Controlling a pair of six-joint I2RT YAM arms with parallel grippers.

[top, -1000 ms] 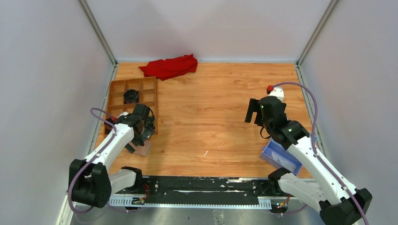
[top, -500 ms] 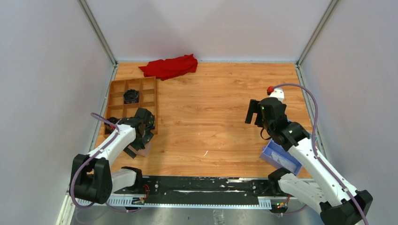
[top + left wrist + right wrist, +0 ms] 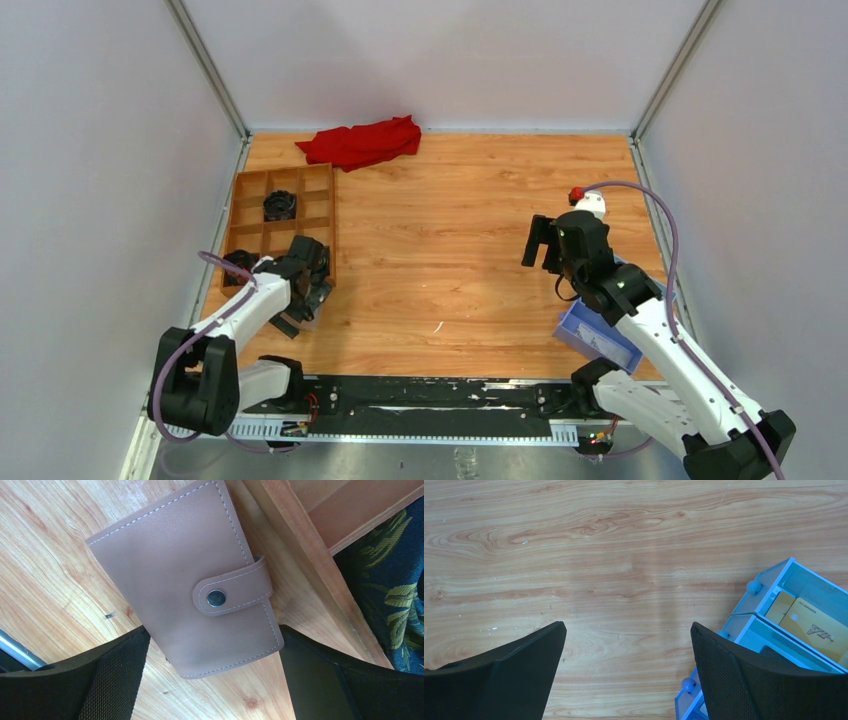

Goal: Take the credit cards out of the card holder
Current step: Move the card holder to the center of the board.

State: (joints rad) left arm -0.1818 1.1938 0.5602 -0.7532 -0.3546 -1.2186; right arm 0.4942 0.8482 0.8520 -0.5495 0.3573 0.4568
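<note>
The card holder (image 3: 190,580) is a tan-pink stitched wallet lying flat on the wood, folded and held closed by its snap tab (image 3: 216,598). It lies right beside the edge of the brown tray (image 3: 300,545). My left gripper (image 3: 214,630) is open and low over it, one finger on each side of its near end, neither pressing it. In the top view the left gripper (image 3: 305,290) covers most of the holder. The credit cards are hidden. My right gripper (image 3: 540,240) hangs open over bare wood, nothing between its fingers (image 3: 744,680).
A blue box (image 3: 600,335) sits at the right near the right arm; the right wrist view shows a yellow card (image 3: 819,627) inside it. The brown compartment tray (image 3: 283,215) holds a black object (image 3: 280,205). A red cloth (image 3: 360,142) lies at the back.
My left gripper has moved toward the table's near edge and lower over the card holder, now covering it in the top view. The right arm has barely moved.
</note>
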